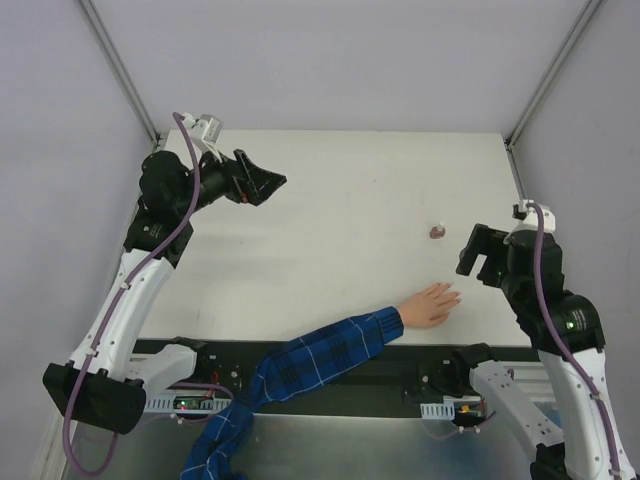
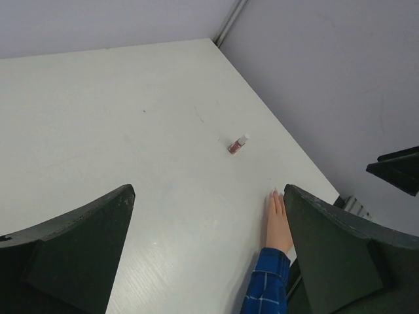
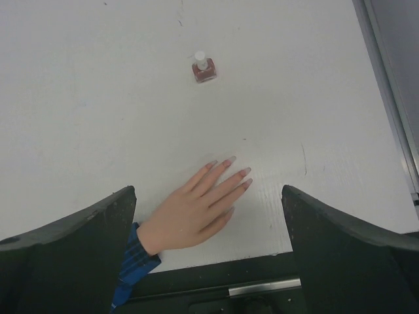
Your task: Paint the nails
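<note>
Your left gripper [image 1: 268, 183] and right gripper [image 1: 478, 256] gape empty. Grip the small dark-red bottle [image 3: 203, 69] low, upright; pale peach hand's [image 3: 193, 210] nails [image 3: 229, 161] sit at the table's [image 1: 340, 190] near edge.

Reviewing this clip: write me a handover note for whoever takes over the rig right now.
Left claw: open, empty, raised over the table, far left.
Right claw: open, empty, raised just right of the hand.
Hand lies palm down at the near edge, nails up.
Small reddish bottle stands capped beyond the fingertips.
Done: nothing visible.
Left: grasp the bottle, uncap it, paint every nail.
</note>
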You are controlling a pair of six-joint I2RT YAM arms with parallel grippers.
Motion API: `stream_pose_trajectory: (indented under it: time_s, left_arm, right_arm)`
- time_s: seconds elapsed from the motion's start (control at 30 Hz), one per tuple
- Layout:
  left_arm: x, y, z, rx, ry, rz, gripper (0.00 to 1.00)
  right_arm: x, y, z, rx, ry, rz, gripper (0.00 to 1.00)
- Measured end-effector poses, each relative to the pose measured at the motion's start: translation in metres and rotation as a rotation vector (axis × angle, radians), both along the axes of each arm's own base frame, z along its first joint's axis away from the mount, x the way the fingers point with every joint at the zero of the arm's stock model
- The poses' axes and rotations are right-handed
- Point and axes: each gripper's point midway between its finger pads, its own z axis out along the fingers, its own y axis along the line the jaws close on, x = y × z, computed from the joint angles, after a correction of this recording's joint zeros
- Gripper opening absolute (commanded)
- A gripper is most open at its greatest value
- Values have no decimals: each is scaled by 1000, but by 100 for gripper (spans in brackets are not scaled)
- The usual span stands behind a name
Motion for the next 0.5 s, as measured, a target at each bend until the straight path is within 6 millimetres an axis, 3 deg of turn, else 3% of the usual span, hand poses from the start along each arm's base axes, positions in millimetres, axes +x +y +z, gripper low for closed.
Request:
stream_pose_trajectory:
  time_s: [0.3,0.5]
  left_arm:
    - [3,-6,-11,-10,52,-29,97]
    - [1,-9,-20,-23,95,-54,95]
  right_arm:
    - [21,4,-32,-49,182,-23,96]
    - [48,17,-52,-54,259,-8,96]
